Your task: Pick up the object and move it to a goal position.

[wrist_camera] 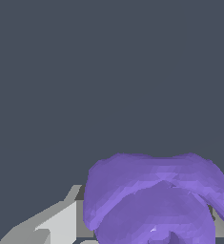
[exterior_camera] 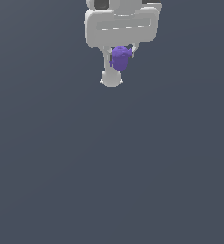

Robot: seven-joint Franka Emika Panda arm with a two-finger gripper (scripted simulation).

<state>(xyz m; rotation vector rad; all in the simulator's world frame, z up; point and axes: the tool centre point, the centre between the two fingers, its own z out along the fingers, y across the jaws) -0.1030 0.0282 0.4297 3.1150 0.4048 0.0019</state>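
Observation:
The object point(exterior_camera: 120, 58) is a small purple lumpy thing held between the white fingers under my gripper point(exterior_camera: 120, 61), near the top of the exterior view. The gripper's white body point(exterior_camera: 122, 24) sits right above it. A white part of the robot's arm or base behind reaches down past the object on the exterior view's left and ends in a rounded tip. In the wrist view the purple object point(wrist_camera: 156, 200) fills much of the picture, with a grey-white finger point(wrist_camera: 61, 224) beside it. The jaws are closed against the object.
A plain dark grey-blue surface point(exterior_camera: 111, 167) fills the rest of both views. Nothing else shows on it.

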